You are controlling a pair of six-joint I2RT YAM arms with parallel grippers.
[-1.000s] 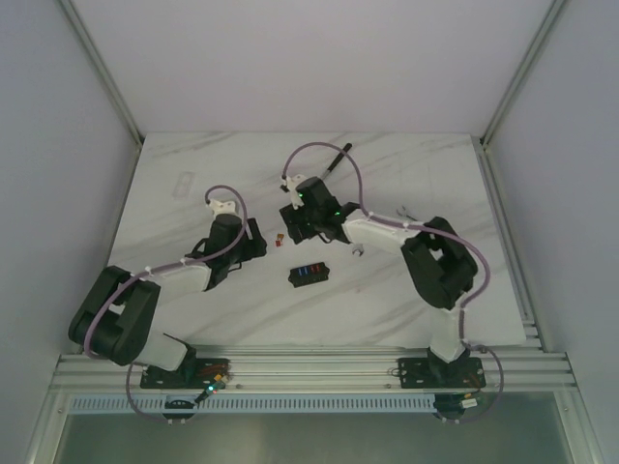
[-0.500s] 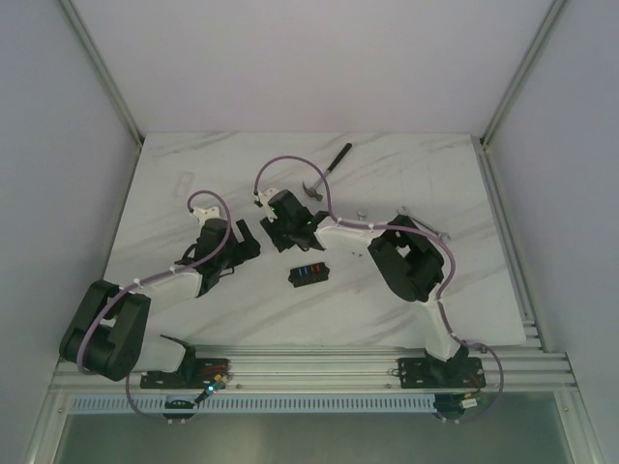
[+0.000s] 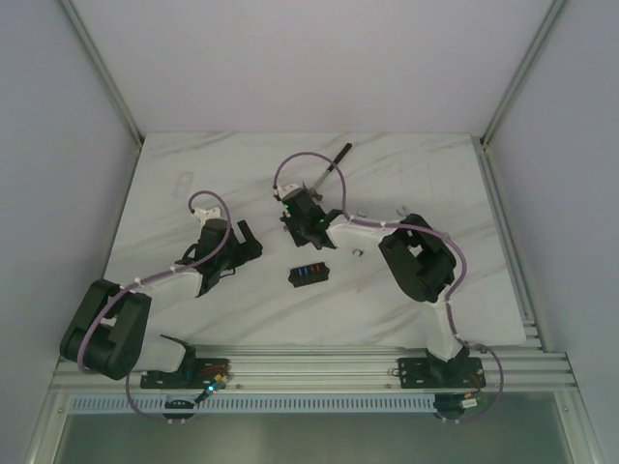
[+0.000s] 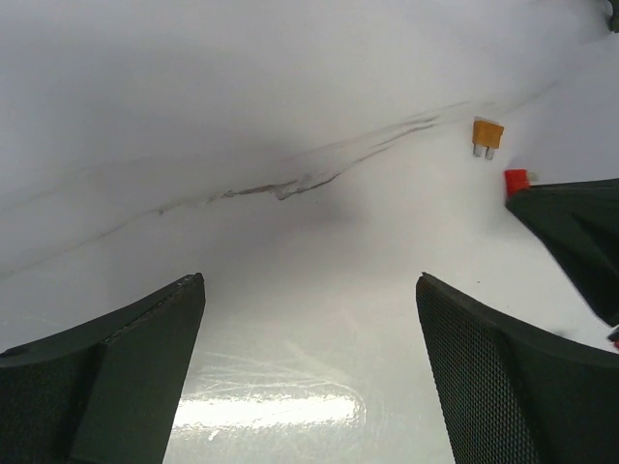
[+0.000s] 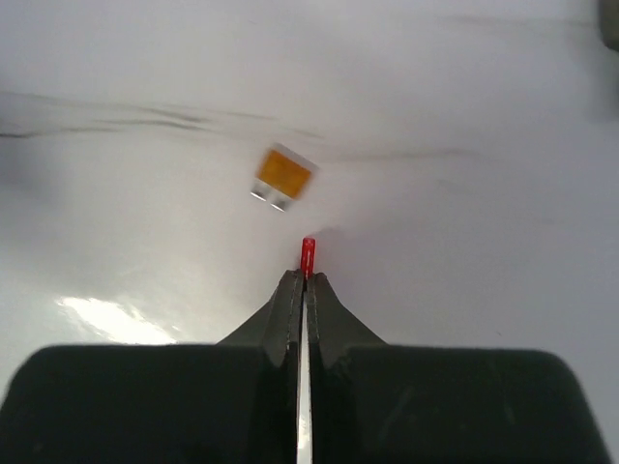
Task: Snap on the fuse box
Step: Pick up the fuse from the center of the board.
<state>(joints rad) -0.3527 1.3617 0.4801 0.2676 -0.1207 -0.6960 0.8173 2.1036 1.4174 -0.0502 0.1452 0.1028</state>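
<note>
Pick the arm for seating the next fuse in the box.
Right. The right gripper is shut on a red fuse, just beyond the fuse box; the left gripper is open, holding nothing.

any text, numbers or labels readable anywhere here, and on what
None can be read in any view.
orange fuse: its face is blurred, no rating legible.
red fuse: seen edge-on at the tips of the shut right gripper, no marking visible.
fuse box: too small in the top view to read anything.
</note>
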